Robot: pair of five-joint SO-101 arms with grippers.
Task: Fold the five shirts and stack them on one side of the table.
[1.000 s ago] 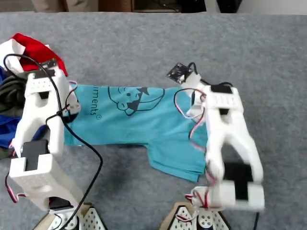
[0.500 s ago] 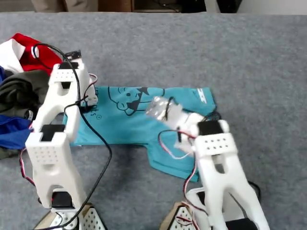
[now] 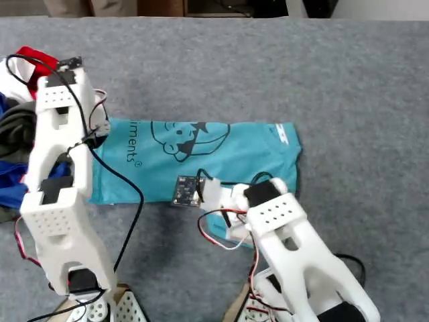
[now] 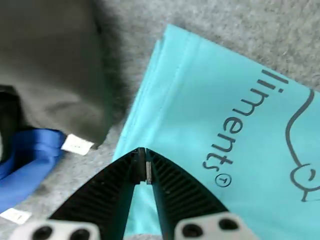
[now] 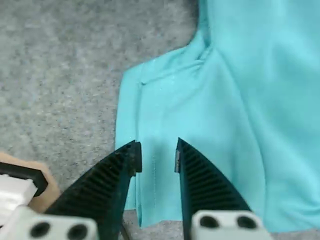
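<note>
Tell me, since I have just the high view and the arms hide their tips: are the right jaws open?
Observer: Yes. The right jaws stand open above the sleeve.
Operator: And the left?
Observer: The left jaws are shut, with their tip over the folded edge of the shirt. They pinch no cloth.
Operator: Anything close to that edge?
Observer: A white tag lies at the rim of the grey garment, just short of the shirt.
</note>
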